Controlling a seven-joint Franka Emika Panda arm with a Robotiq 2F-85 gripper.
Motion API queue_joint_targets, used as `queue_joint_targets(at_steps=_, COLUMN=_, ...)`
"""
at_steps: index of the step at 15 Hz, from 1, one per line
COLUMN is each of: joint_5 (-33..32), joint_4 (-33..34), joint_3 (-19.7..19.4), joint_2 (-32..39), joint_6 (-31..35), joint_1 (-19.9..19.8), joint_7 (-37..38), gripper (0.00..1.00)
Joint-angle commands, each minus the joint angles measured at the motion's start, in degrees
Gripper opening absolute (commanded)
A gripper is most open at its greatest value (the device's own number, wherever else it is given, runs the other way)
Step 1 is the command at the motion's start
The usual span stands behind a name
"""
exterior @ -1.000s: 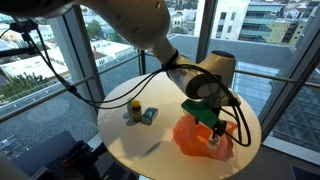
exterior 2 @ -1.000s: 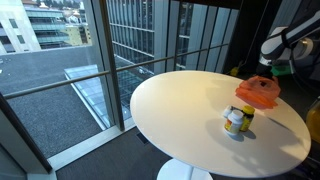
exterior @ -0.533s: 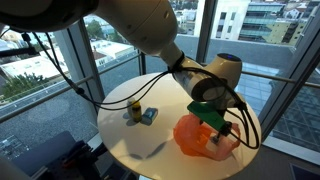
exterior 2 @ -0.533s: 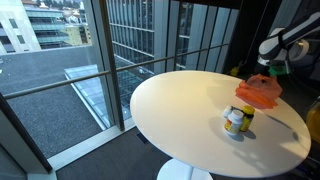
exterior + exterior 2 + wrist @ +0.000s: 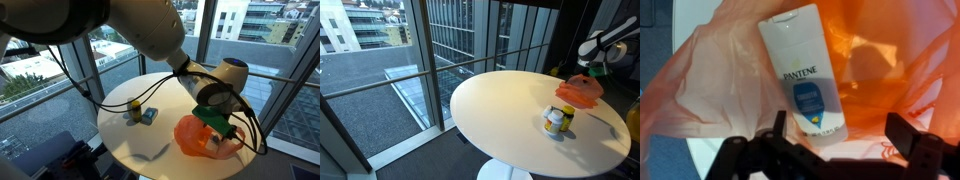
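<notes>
Orange bag (image 5: pixel 890 60) beyond wrist-view edges

Round table (image 5: pixel 500 112), tall windows (image 5: pixel 450 40), perhaps carpet (image 5: pixel 425 163)

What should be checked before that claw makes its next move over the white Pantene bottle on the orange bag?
1. Gripper open: ok, the jaws stand wide apart.
2. Pantene bottle lined up: ok, in the wrist view its lower end lies between the two fingers, nearer one of them.
3. Bottle free of the orange plastic bag: cannot tell; it lies on the bag, with folds rising on both sides.
4. Fingers clear of the bottle: cannot tell, height does not show.
5. Yellow-capped bottle out of the way: ok, it stands well apart on the round table.
</notes>
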Motion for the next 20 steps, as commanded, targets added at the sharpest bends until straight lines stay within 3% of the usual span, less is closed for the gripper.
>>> queue_joint_targets(at_steps=1, joint_5=1.3, joint_4=2.9, joint_3=1.1, joint_2=1.4, joint_6=-1.3, joint_1=-2.0, joint_7=-2.5, gripper=1.0)
queue_joint_targets(at_steps=20, joint_5=1.4, joint_4=2.3, joint_3=1.9, joint_2=0.8, joint_6=-6.1, joint_1=-2.9, joint_7=-5.2, gripper=1.0)
